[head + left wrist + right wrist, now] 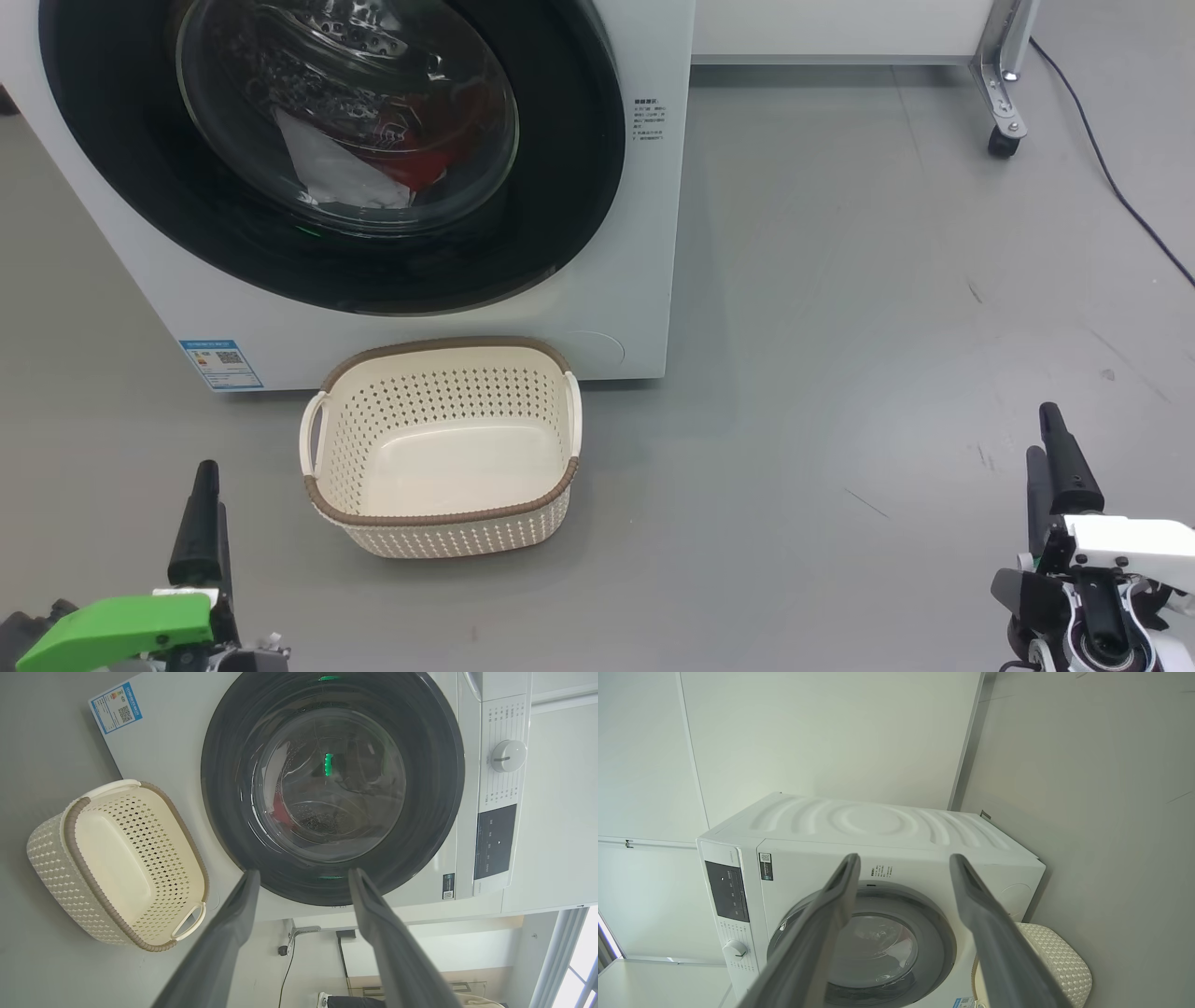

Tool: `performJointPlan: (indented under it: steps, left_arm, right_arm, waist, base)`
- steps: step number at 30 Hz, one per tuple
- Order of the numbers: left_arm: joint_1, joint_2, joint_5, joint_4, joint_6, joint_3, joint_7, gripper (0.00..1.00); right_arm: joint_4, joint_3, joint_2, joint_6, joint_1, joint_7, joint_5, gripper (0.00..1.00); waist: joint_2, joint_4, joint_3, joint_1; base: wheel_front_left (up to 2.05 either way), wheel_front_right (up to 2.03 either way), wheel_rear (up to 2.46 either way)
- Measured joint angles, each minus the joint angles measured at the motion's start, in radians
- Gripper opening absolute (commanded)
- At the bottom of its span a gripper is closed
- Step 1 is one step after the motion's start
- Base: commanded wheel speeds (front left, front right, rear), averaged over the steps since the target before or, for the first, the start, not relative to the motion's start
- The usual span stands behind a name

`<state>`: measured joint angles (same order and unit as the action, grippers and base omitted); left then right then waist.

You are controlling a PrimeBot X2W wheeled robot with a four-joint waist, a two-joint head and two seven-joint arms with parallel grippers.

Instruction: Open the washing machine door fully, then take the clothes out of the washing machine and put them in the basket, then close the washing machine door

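Grey floor (840, 327) with the washing machine (644, 261) shut and the basket (448, 537) in front of it.
The washing machine door (560, 187) sits closed; the clothes (373, 173), a white cloth and red fabric, show through its glass inside the drum. The basket stands upright just beside the washer's base, below the door. Left end effector (303, 871) and right end effector (903, 856) both have fingers spread apart, holding nothing, clear of the door.
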<state>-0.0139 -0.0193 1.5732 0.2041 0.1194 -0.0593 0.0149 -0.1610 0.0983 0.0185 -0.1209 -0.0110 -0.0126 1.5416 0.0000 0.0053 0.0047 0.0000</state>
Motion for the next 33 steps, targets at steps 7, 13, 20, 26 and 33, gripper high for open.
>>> performJointPlan:
  steps: [7, 13, 20, 26, 33]
  left_arm:
    - [-0.001, -0.01, -0.061, -0.043, 0.0, 0.009, 0.022, 1.0]
    - [-0.002, -0.017, -0.12, -0.074, 0.0, 0.019, 0.041, 1.0]
    - [-0.003, -0.022, -0.199, -0.117, 0.0, 0.019, 0.068, 1.0]
    - [-0.003, -0.031, -0.312, -0.148, 0.0, 0.031, 0.091, 1.0]
    - [-0.002, -0.037, -0.433, -0.171, 0.0, 0.058, 0.111, 1.0]
  right_arm:
    - [0.024, 0.005, 0.001, 0.0, -0.001, -0.024, -0.052, 1.0]
    - [0.05, -0.001, 0.003, 0.0, -0.001, -0.04, -0.107, 1.0]
    - [0.091, -0.016, 0.006, 0.001, -0.002, -0.07, -0.216, 1.0]
    - [0.125, -0.02, 0.008, 0.02, -0.012, -0.091, -0.271, 1.0]
    - [0.14, -0.07, 0.01, 0.033, -0.012, -0.114, -0.418, 1.0]
  waist:
    - [0.0, 0.0, -0.001, 0.0]
    - [0.0, 0.0, -0.001, 0.0]
    - [0.0, 0.002, -0.001, 0.0]
    - [0.0, 0.003, 0.0, 0.0]
    - [0.0, 0.004, 0.003, 0.0]
  base:
    - [0.0, 0.0, 0.0]
    - [0.0, 0.0, 0.0]
    - [0.0, 0.0, 0.0]
    - [0.0, 0.0, 0.0]
    - [0.0, 0.0, 0.0]
